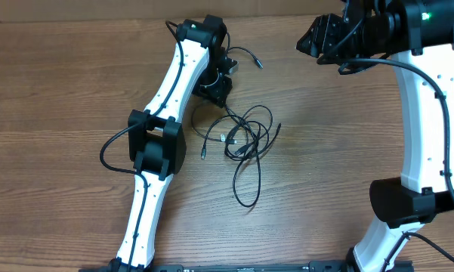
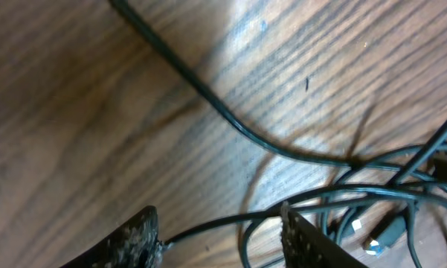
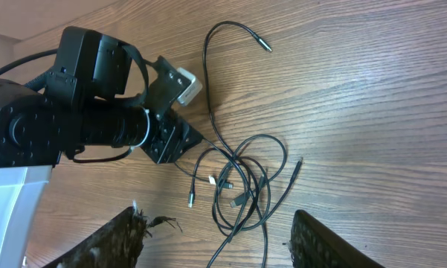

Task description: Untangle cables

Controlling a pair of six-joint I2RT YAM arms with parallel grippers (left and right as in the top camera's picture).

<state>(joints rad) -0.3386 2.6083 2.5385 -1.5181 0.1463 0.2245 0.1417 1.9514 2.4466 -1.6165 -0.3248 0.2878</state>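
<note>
The cables [image 1: 245,136] lie as a loose tangle of thin black loops with small plug ends in the middle of the wooden table. One strand runs up to a free plug end [image 1: 255,63]. My left gripper [image 1: 215,89] is low at the tangle's upper left edge. In the left wrist view its jaws [image 2: 219,223] stand apart, and one cable strand [image 2: 230,220] crosses the gap between the fingers. The rest of the tangle [image 2: 372,179] lies just to the right. My right gripper [image 1: 311,39] hangs high at the back right, open and empty [image 3: 216,223], looking down on the cables [image 3: 242,182].
The left arm's white links and black elbow [image 1: 157,143] stretch from the front edge up to the tangle's left side. The right arm's column [image 1: 427,128] stands at the right. The table's far edge [image 1: 98,20] runs along the top.
</note>
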